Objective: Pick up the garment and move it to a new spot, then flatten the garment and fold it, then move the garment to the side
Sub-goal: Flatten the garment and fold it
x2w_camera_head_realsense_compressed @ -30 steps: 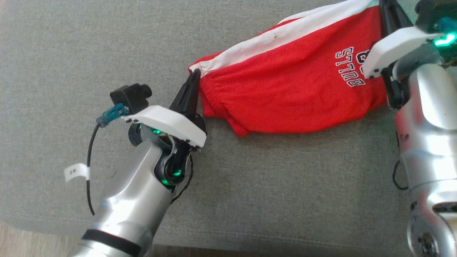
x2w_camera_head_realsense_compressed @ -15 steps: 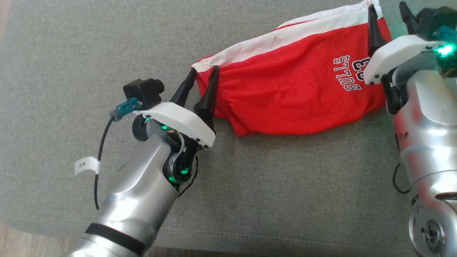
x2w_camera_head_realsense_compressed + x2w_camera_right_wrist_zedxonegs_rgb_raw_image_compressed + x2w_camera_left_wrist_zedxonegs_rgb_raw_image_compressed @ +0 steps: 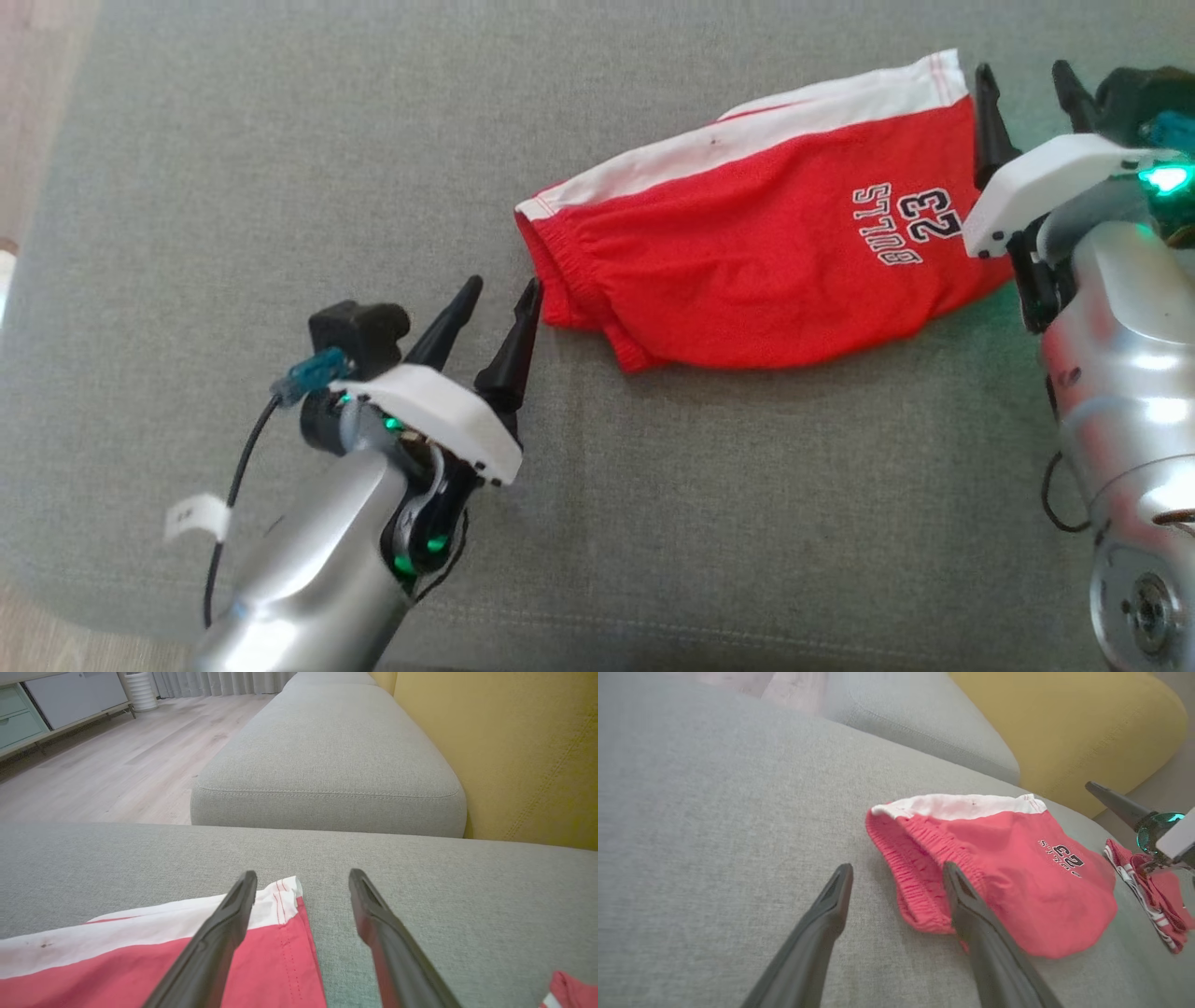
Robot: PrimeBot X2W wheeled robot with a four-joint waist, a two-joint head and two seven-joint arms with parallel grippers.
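Currently both my tools are released, gripping nothing: left tool (image 3: 504,283) beside the red shorts (image 3: 747,271) at nine o'clock, right tool (image 3: 1020,70) at their two o'clock corner.

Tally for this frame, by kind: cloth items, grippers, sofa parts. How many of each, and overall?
Cloth items: 2, shorts and striped cloth
Grippers: 2, left gripper and right gripper, both open
Grey cushions: 2, near cushion and far cushion
Yellow backrest: 1
Total: 7
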